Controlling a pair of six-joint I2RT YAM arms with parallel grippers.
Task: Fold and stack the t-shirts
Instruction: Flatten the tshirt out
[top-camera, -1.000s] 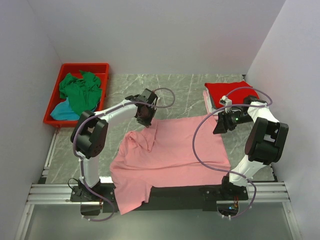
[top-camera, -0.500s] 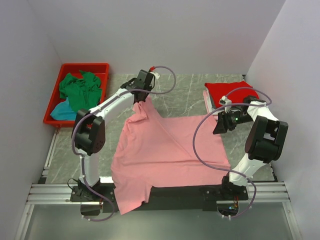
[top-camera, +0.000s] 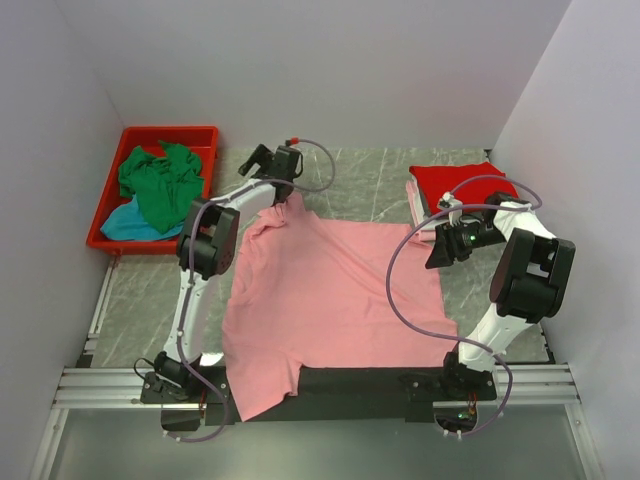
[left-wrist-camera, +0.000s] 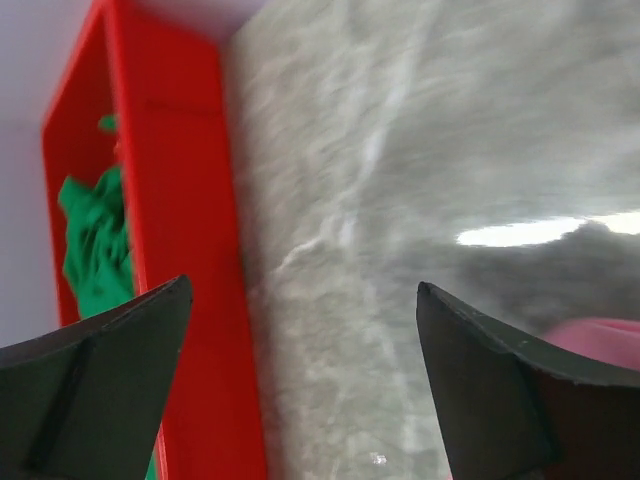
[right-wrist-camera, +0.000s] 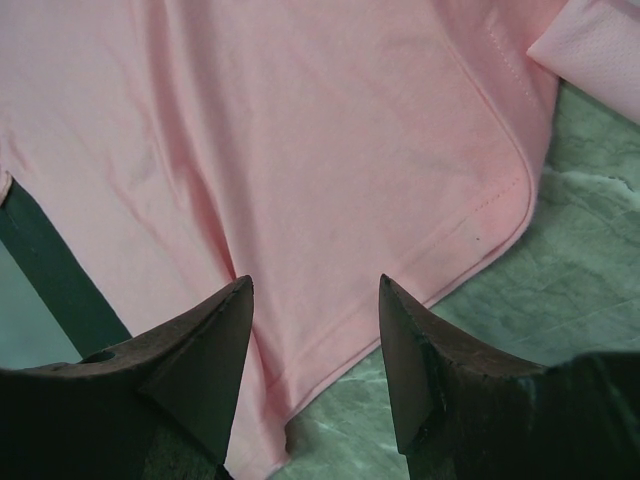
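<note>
A salmon pink t-shirt (top-camera: 335, 300) lies spread mostly flat over the middle of the table, its near end draped over the front edge. My left gripper (top-camera: 260, 160) stands open just beyond the shirt's far left corner, holding nothing. In the left wrist view that gripper (left-wrist-camera: 303, 285) frames bare table, with a sliver of pink t-shirt (left-wrist-camera: 600, 335) at the right. My right gripper (top-camera: 438, 250) is open over the shirt's right hem. In the right wrist view its jaws (right-wrist-camera: 315, 280) straddle the hem of the pink t-shirt (right-wrist-camera: 300, 130) without gripping it.
A red bin (top-camera: 140, 140) at the back left holds a crumpled green t-shirt (top-camera: 155, 180) and a teal one (top-camera: 125, 225). A folded red t-shirt (top-camera: 462, 183) lies at the back right on a pale pink one (right-wrist-camera: 590, 50). White walls close in the grey marbled table (top-camera: 370, 180).
My left gripper pulled the shirt's folded-over corner out to the far left, then opened and let it go. The shirt now lies flat except for its bunched far left corner. The right arm has not moved.
</note>
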